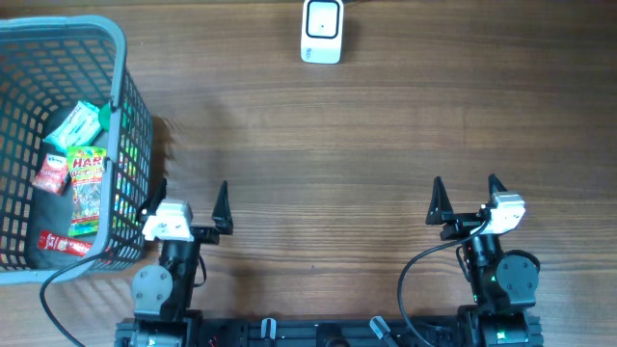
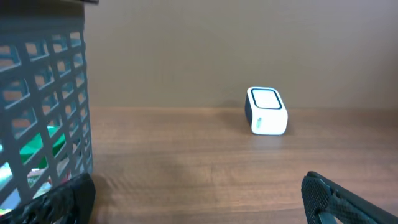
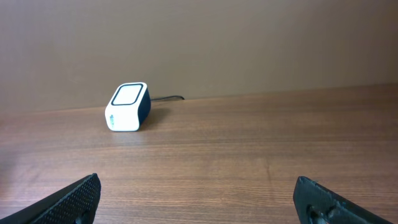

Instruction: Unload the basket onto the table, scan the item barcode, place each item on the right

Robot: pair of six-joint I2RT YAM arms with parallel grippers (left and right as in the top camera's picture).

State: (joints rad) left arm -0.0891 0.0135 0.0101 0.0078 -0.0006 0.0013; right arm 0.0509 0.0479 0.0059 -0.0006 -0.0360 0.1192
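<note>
While both my grippers hover low over the near edge of the wooden table (image 1: 318,145), the only writing I can read is on a snack bag (image 1: 87,188) inside the grey plastic basket (image 1: 120,58) on my left. It shows the large red letters "HAR" on a green and yellow top, and its lower half is clear. The smaller print below is too fine to read, and I cannot make out any barcode. The bag's long axis runs away from me, with the lettered end at the far side and the letters upright from where I stand. It lies close to the basket wall nearest my left gripper (image 1: 191,198).

Beside it are a green packet (image 1: 77,123) further back, a small red packet (image 1: 50,173) to its left, and a red bar (image 1: 63,243) at the near end; their labels are too small to read.

The white barcode scanner (image 1: 322,31) stands at the far edge of the table, about midway between my arms and well apart from the basket. Its dark-framed window faces up and a cable leaves behind it.

My left gripper's jaws stand wide apart with nothing between them, the left finger just beside the basket wall. My right gripper (image 1: 466,193) is also spread wide and holds nothing.
</note>
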